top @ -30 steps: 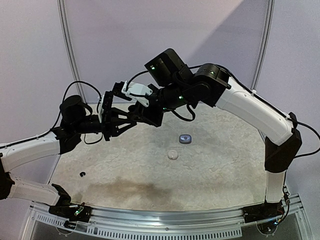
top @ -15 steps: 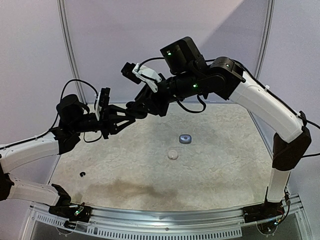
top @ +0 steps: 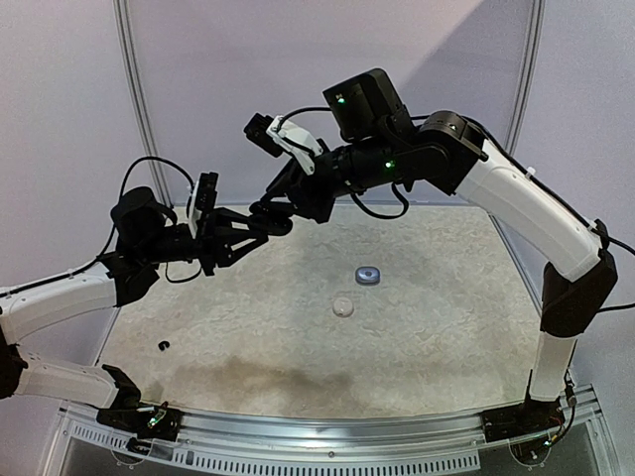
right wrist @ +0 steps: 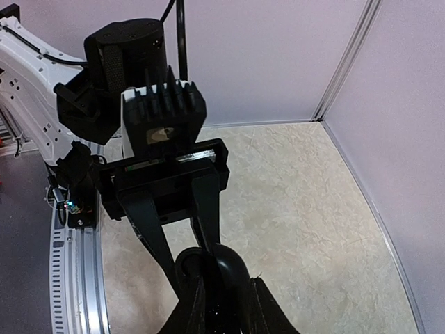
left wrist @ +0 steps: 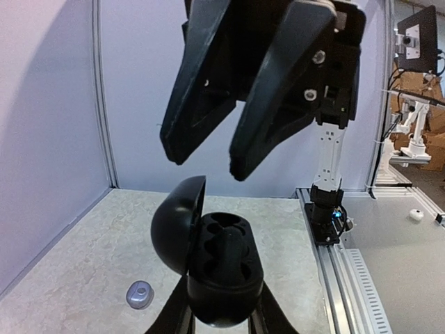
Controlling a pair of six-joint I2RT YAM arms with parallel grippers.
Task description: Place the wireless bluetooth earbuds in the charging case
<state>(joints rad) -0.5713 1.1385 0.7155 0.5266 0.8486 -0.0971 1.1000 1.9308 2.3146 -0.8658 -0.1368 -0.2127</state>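
Observation:
A black charging case [left wrist: 222, 271], lid [left wrist: 177, 226] swung open to the left, is held above the table with my left gripper [left wrist: 221, 309] shut on its base. Its dark cavities face up, and I cannot tell whether a bud sits in them. Just above the case hangs my right gripper [left wrist: 206, 163], its fingers a little apart with nothing visible between the tips. In the right wrist view the same case [right wrist: 240, 268] lies just beyond my right gripper [right wrist: 228, 306]. In the top view both grippers meet at the back left [top: 263, 216]. A tiny black earbud [top: 164, 345] lies on the table at the near left.
A silvery-grey pebble-sized case [top: 368, 275] lies mid-table, also seen as the grey case [left wrist: 140, 294] below the held case. A white rounded piece [top: 343, 306] lies just in front of it. Wall panels close the back and sides; a metal rail [top: 327, 436] runs along the near edge.
My right arm has lifted to just above the case, and its jaws have narrowed. The left arm has barely moved, still holding the case.

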